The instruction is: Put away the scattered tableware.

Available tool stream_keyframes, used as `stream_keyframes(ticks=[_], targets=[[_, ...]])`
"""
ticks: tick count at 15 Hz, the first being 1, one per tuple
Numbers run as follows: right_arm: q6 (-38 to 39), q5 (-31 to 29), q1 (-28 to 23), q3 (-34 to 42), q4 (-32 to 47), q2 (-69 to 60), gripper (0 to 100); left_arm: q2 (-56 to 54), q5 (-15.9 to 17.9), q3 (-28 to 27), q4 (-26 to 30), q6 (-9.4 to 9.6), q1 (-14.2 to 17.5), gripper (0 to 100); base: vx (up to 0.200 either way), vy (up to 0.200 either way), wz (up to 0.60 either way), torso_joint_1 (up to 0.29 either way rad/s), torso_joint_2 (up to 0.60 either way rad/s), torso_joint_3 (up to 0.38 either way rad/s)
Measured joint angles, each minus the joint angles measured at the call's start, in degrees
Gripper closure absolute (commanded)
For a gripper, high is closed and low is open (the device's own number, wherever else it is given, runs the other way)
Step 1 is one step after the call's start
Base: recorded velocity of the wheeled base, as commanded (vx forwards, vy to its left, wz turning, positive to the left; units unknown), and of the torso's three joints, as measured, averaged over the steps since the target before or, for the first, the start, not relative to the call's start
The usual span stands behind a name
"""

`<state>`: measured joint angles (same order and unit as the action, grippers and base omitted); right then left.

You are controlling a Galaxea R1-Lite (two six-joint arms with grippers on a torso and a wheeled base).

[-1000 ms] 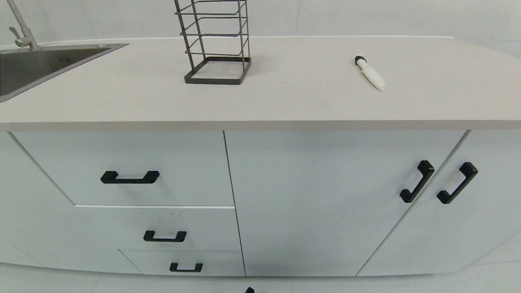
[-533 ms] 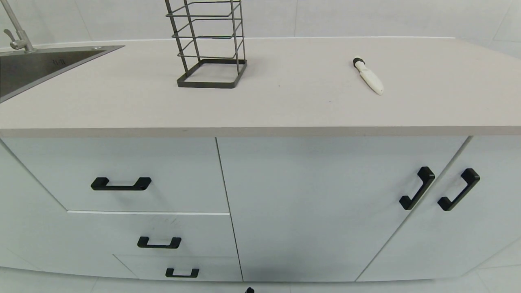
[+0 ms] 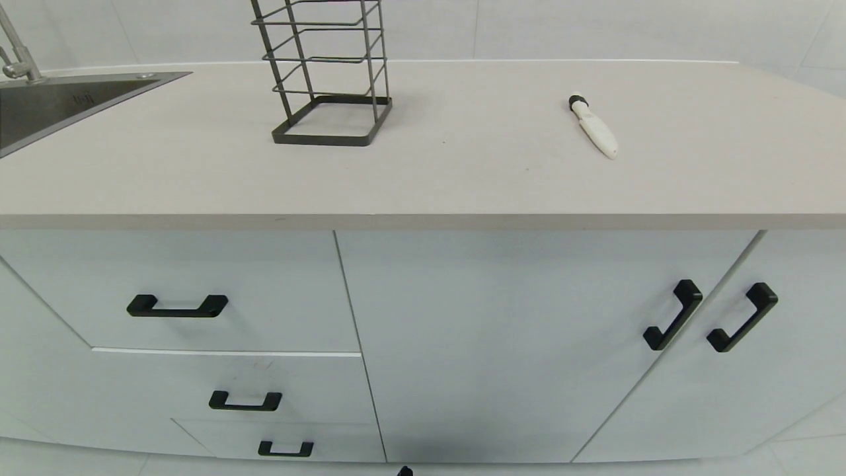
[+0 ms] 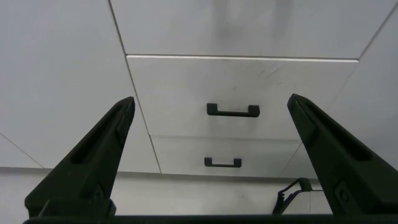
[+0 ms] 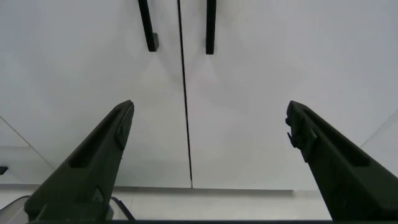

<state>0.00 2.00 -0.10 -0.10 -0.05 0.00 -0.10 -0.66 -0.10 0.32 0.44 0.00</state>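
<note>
A white utensil with a black cap [image 3: 593,124] lies on the beige countertop [image 3: 462,172] at the right. A dark wire rack [image 3: 324,73] stands upright at the back, left of the middle. My left gripper [image 4: 211,106] is open, low in front of the cabinet drawers, facing two black drawer handles [image 4: 233,111]. My right gripper [image 5: 208,112] is open too, facing the seam between two cabinet doors with black vertical handles [image 5: 147,25]. Nothing is between the fingers of either one.
A steel sink [image 3: 59,106] with a tap [image 3: 14,53] sits at the counter's far left. Below the counter are drawers with black handles [image 3: 177,306] on the left and doors with black handles [image 3: 673,315] on the right. A tiled wall runs behind.
The whole head view has shifted: the counter, rack and utensil now sit lower and further left in the picture, so the camera moved. Nothing on the counter moved.
</note>
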Motion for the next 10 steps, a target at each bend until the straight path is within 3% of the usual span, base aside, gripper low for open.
stream_keyframes(ticks=[3,6,10], targets=[[0.00,0.02,-0.04,0.00,0.00,0.00,0,0.02,0.04,0.00,0.01,0.00,-0.10,0,0.000,0.000,0.00,0.000,0.00,0.000],[0.00,-0.01,-0.01,0.00,0.05,0.00,0,0.02,0.06,0.00,0.00,0.00,0.00,0,0.200,0.000,0.00,0.001,0.00,0.007],[0.00,-0.01,-0.01,0.00,0.05,0.00,0,0.02,0.00,0.00,0.01,0.00,-0.07,0,0.000,0.000,0.00,0.000,0.00,0.000]])
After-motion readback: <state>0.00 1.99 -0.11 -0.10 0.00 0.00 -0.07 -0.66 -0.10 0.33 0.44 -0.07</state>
